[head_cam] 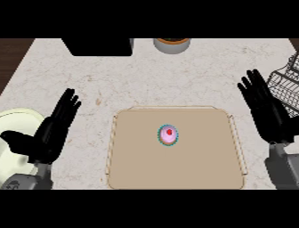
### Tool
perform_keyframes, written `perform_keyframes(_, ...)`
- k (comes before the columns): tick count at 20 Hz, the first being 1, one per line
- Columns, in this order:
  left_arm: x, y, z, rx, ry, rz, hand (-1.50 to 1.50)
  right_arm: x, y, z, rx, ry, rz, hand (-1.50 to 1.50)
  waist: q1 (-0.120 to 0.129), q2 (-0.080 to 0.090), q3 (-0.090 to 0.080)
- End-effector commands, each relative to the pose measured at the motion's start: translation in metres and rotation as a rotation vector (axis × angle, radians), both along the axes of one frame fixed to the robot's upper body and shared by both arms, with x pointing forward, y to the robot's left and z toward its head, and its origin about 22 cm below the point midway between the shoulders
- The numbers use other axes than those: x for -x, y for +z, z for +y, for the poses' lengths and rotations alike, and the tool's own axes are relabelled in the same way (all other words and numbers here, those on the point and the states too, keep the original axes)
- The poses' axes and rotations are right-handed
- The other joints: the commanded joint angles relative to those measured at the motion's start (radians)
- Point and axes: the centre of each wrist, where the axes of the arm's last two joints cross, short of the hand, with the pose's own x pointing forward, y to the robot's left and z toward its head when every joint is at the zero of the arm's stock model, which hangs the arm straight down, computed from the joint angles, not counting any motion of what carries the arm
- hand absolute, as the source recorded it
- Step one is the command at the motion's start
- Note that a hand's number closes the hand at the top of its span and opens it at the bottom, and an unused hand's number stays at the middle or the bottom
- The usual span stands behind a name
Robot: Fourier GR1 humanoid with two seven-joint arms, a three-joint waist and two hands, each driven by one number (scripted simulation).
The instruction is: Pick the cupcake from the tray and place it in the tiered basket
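A cupcake [168, 135] with pink icing, a red dot on top and a teal wrapper stands near the middle of the tan tray [139, 169]. The black wire tiered basket [298, 82] sits at the right edge of the counter, partly cut off by the view. My right hand [270, 115] is open with fingers straight, right of the tray and just in front of the basket. My left hand [47, 133] is open too, left of the tray, over the rim of a pale plate. Neither hand touches the cupcake.
A pale yellow plate [1, 142] lies at the lower left under my left hand. A black box [99, 46] and a grey pot with an orange rim [171, 44] stand at the counter's far edge. Dark wood floor shows beyond the counter's left side.
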Motion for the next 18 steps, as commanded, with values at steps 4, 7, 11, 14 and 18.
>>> perform_keyframes(4,-0.011,0.023,0.043,-0.335,0.152,-0.074,0.00,0.018,-0.003,0.065,-0.052,-0.185,-0.032,1.50,-0.031,0.019,-0.019)
perform_keyframes(7,-0.001,0.013,0.058,-0.324,0.188,-0.004,0.00,0.011,0.019,0.022,-0.254,-0.611,-0.218,1.50,-0.166,-0.040,0.017)
perform_keyframes(11,-0.010,0.028,0.068,-0.441,0.222,-0.037,0.00,0.066,-0.078,0.039,0.200,-0.789,0.309,-1.50,-0.065,0.022,-0.025)
perform_keyframes(14,-0.011,0.027,0.064,-0.465,0.197,-0.024,0.00,0.080,-0.057,0.081,0.222,-0.817,0.266,-1.50,-0.044,0.019,-0.023)
perform_keyframes(18,-0.018,0.030,0.047,-0.467,0.199,-0.028,0.00,0.102,-0.039,0.085,0.365,-0.688,0.306,-1.50,-0.038,0.021,-0.026)
